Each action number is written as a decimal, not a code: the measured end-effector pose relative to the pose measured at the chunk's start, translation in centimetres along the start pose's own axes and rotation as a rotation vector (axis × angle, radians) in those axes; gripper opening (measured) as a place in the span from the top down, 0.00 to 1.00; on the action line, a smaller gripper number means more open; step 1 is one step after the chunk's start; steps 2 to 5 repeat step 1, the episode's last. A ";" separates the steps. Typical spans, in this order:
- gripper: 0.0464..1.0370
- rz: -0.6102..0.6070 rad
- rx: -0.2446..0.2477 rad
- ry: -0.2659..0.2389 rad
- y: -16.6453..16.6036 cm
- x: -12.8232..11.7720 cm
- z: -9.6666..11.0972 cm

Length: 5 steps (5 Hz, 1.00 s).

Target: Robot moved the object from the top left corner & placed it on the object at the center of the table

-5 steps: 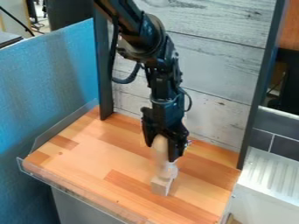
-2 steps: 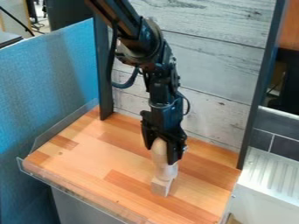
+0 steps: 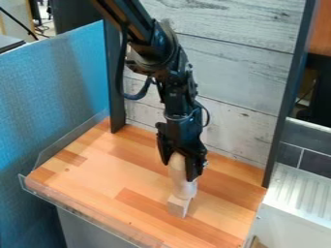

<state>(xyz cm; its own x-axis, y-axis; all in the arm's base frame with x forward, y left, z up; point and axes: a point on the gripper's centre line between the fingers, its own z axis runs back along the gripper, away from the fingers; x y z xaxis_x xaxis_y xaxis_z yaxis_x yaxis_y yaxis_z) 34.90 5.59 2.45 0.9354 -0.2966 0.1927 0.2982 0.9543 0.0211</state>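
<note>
Camera view: a pale wooden pin (image 3: 182, 188), smooth and rounded at the top, whiter lower down, stands roughly upright on a blocky wooden piece (image 3: 177, 206) on the worktop (image 3: 94, 181), six o'clock from the gripper (image 3: 178, 170), whose fingers (image 3: 193, 168) clamp the pin's upper part.

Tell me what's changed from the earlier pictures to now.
The gripper has shifted slightly down in the picture, with the pale rounded piece in its grasp. It was already held before. The block under it stayed put.
</note>
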 end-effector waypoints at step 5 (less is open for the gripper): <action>0.04 0.011 -0.010 -0.003 -0.2 -0.1 -0.2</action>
